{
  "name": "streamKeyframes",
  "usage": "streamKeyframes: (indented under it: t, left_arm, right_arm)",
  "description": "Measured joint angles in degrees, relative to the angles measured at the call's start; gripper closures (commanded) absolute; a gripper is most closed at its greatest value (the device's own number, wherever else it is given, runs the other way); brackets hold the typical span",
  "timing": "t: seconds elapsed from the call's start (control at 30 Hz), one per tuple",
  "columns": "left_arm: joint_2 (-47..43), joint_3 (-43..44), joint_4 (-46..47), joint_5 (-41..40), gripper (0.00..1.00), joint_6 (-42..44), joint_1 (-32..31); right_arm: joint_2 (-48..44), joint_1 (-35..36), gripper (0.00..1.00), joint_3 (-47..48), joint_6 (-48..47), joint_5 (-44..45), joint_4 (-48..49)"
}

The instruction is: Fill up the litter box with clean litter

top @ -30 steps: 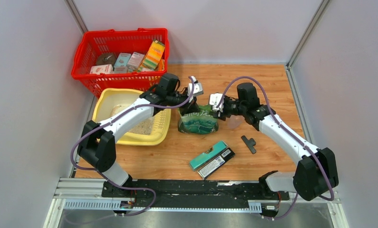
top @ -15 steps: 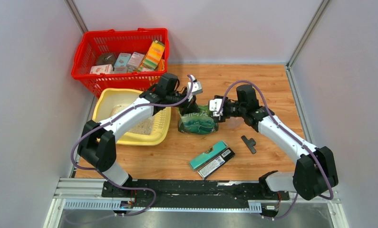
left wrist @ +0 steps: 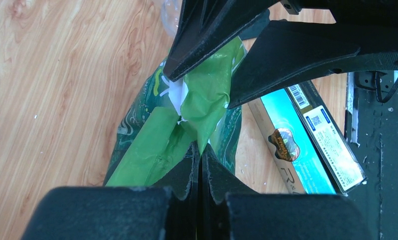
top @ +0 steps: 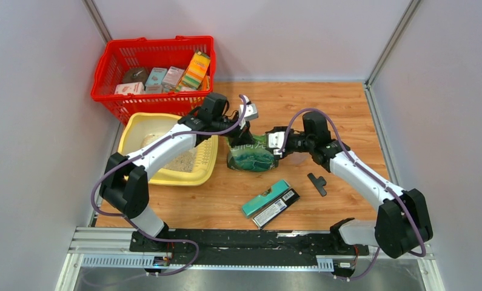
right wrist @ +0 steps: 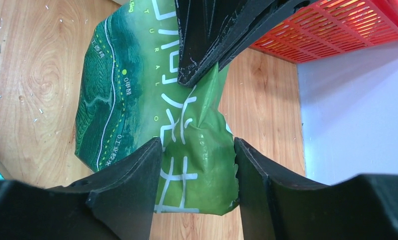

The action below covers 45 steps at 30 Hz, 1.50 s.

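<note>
Green bag (left wrist: 207,95) top pinched in left fingers (left wrist: 184,175); contents hidden.

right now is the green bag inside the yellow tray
No, the green bag sits on the wooden table beside the yellow tray.
</note>
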Motion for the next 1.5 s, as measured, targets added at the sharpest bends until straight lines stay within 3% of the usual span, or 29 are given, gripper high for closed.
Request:
streamKeyframes:
  t: [0.27,0.33,0.57,0.67,0.8,1.07,1.23,1.3,1.33,1.43,1.5]
  left_arm:
    - [0.4,0.7,-1.1,0.4,0.95,0.1,0.5]
    - [0.6,1.0,-1.5,0.7,0.94,0.2,0.8]
    - [1.0,1.9,-3.5,2.1,0.68,2.1,1.1]
    - [0.9,2.2,-4.8,2.5,0.66,4.6,1.3]
    - [-0.2,2.1,-7.6,2.0,0.71,10.4,1.4]
    - [-2.1,1.2,-9.6,-2.6,1.00,21.2,1.0]
    - [-2.7,0.4,-9.4,-2.4,1.00,23.6,1.2]
    - [-2.7,0.4,-9.0,-1.3,1.00,21.2,2.0]
    - [-2.6,0.4,-8.9,-0.8,1.00,19.7,2.5]
    - [-2.4,0.4,-8.6,-0.1,1.00,16.0,3.6]
    - [-2.4,0.4,-8.8,0.3,1.00,14.0,4.4]
  right_arm:
    - [2.5,0.0,0.57,3.1,0.1,-0.2,-4.0]
    - [3.1,0.0,0.69,3.8,0.1,-0.3,-5.0]
    - [5.7,-0.4,0.78,7.7,1.9,-0.4,-10.5]
    - [6.5,-1.1,0.85,9.1,4.6,-0.6,-11.9]
    - [6.7,-2.0,0.90,9.7,9.3,-1.8,-13.4]
    - [8.9,-4.8,1.00,12.2,25.0,-5.9,-14.4]
    - [10.1,-7.6,1.00,13.1,31.5,-9.9,-14.4]
    - [10.7,-9.0,0.97,13.6,33.7,-12.0,-14.4]
    - [11.1,-9.7,0.82,14.1,34.8,-13.0,-14.5]
    - [12.5,-11.9,0.52,16.1,36.5,-15.0,-15.9]
    - [12.6,-14.0,0.44,17.9,34.3,-14.8,-18.2]
